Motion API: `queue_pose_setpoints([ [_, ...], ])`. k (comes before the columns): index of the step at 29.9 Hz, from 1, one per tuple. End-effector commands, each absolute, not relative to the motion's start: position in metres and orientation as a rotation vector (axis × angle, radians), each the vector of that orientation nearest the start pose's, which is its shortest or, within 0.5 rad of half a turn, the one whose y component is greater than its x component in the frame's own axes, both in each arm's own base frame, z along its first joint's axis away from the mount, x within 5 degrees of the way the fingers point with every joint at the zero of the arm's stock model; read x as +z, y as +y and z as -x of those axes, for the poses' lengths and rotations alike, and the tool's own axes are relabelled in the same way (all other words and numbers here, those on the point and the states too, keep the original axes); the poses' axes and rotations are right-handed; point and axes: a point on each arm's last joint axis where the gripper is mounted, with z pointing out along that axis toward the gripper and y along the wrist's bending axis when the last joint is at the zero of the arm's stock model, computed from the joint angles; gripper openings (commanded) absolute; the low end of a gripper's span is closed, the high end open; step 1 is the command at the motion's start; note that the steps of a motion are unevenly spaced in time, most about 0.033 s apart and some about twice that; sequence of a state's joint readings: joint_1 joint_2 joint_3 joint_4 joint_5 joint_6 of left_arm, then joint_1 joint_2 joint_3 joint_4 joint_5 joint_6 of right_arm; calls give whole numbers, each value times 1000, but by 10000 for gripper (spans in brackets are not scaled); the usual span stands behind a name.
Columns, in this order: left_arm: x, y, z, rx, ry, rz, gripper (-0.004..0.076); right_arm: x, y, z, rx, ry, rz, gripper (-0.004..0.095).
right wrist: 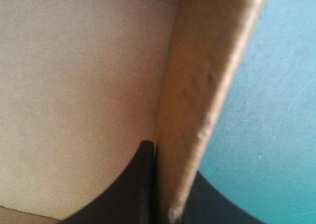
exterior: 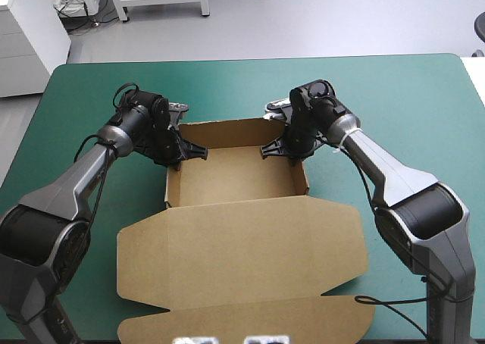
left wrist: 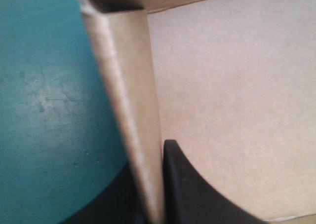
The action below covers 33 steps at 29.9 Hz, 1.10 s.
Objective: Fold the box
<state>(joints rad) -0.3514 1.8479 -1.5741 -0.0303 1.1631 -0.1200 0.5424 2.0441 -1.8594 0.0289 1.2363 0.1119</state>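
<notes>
The brown box (exterior: pixel 235 179) is lying on the table (exterior: pixel 402 94), on the teal-green cover, as an open tray with its walls standing up. Its lid (exterior: pixel 242 245) is lying flat on the cover, spreading out from the tray's near wall toward the robot, with a further flap at the lid's near end.

The left jaws are clenching the box's left wall (left wrist: pixel 129 86) about midway along its length. In the left wrist view the wall is standing between the two black fingers (left wrist: pixel 190 192): one is resting against the wall's inside face, and the other is sitting outside the wall over the cover, all but meeting the first through the board.

The right jaws are grasping the box's right wall (right wrist: pixel 210 81) about midway along its length. In the right wrist view the inner black finger (right wrist: pixel 133 189) is pressing against the wall's inside face, beside the tray floor (right wrist: pixel 74 86), while its partner is showing dark on the outside of the wall.

Both arms are reaching in over the tray's far corners, one on each side of the box.
</notes>
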Motion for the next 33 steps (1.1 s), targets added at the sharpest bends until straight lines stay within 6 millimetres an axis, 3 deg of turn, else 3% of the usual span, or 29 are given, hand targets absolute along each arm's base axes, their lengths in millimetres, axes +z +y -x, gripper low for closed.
queue_pose_setpoints([
  [1, 298, -159, -356, -327, 2764, -379, 20, 284, 249, -354, 320, 2804, 780, 8],
  [4, 298, -159, -356, -327, 2764, -379, 78, 286, 246, -356, 252, 2789, 782, 131],
  [6, 298, -160, -356, -333, 2765, -377, 146, 288, 244, -357, 229, 2805, 692, 266],
  [8, 298, -160, -356, -334, 2761, -376, 235, 289, 240, -359, 168, 2798, 662, 407],
  [11, 298, -160, -357, -336, 2752, -373, 388, 293, 235, -360, 118, 2790, 613, 522],
  [14, 300, -160, -358, -340, 2733, -366, 496, 299, 231, -360, 77, 2770, 585, 531],
  [16, 300, -160, -358, -342, 2726, -364, 519, 302, 229, -360, 65, 2761, 578, 531],
  [24, 304, -161, -360, -345, 2705, -357, 518, 317, 222, -357, 10, 2712, 556, 531],
  [33, 331, -160, -367, -318, 2610, -368, 518, 321, 214, -360, -15, 2699, 536, 530],
])
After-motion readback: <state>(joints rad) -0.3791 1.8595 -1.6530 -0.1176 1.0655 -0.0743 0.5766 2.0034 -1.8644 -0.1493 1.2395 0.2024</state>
